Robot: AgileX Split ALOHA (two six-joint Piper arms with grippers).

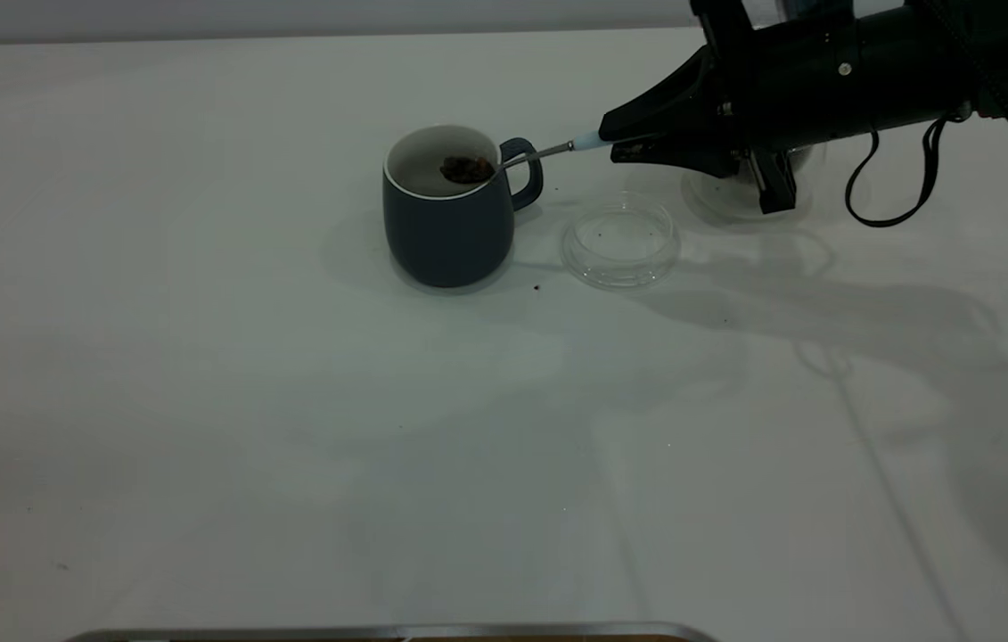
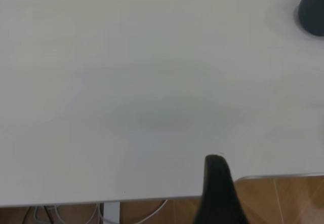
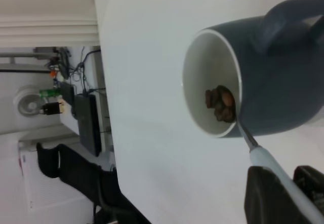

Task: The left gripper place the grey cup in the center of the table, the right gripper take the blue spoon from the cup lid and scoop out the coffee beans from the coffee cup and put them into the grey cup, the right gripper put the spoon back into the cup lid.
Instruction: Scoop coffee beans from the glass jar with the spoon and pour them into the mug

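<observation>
Right end effector (image 1: 624,141) clamped on spoon (image 1: 548,152) handle near counter (image 1: 200,401) far edge; beans (image 1: 466,169) in spoon bowl over mug (image 1: 448,207) mouth. Lid (image 1: 620,241) beside mug. Left end effector (image 2: 218,193): can't tell.

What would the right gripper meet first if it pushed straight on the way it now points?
Probably the grey cup: the right gripper points at its handle side, and the blue spoon it holds already reaches over the rim with coffee beans. Depth is uncertain.

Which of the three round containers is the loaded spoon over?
The grey cup, the only opaque one with a handle; the empty cup lid sits beside it, the coffee cup behind the right gripper.
</observation>
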